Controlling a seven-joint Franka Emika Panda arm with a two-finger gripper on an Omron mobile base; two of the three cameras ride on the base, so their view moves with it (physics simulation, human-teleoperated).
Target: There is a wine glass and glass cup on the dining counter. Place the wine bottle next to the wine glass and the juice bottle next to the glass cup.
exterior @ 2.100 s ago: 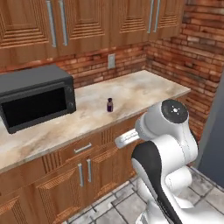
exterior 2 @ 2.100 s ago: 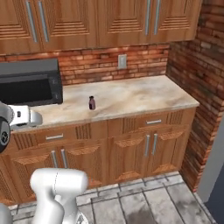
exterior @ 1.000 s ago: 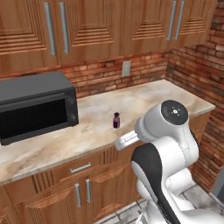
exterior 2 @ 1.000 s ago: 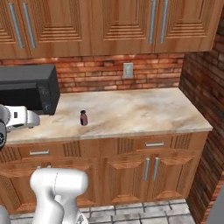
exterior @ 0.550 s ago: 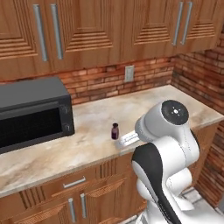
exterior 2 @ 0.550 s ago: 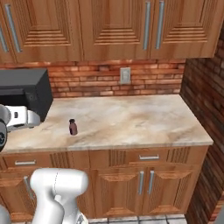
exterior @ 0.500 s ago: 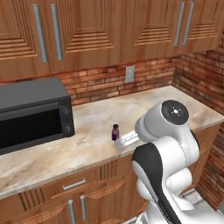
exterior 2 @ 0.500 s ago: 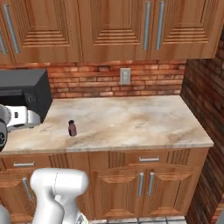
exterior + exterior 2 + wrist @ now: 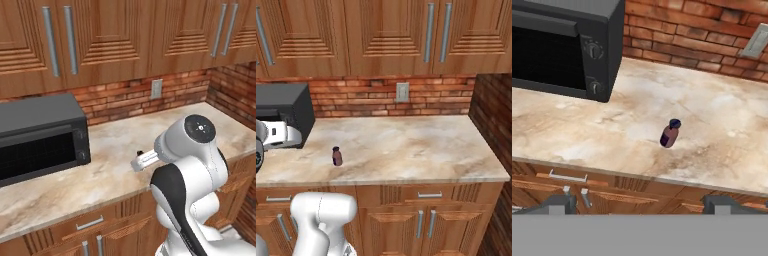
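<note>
The juice bottle (image 9: pixel 670 133) is a small dark purple bottle with a dark cap. It stands upright on the pale marbled wall counter (image 9: pixel 722 125), close to the front edge, and shows again in the right base view as the juice bottle (image 9: pixel 336 156). My gripper (image 9: pixel 642 202) hangs in front of the counter's edge, below and short of the bottle. Its fingertips (image 9: pixel 562 202) stand wide apart, open, with nothing between them. The wine bottle, wine glass, glass cup and dining counter are out of view.
A black microwave (image 9: pixel 562 45) sits on the counter to the bottle's left, also seen as the microwave (image 9: pixel 40 135). Behind runs a brick wall with an outlet (image 9: pixel 402 92), wooden cupboards (image 9: pixel 386 35) overhead. Drawers (image 9: pixel 428 195) lie below; a brick side wall (image 9: pixel 496 125) closes the right end.
The base has driven, so the whole picture has shifted and the counter looks nearer. The juice bottle keeps its place on the counter. The gripper has stayed open.
</note>
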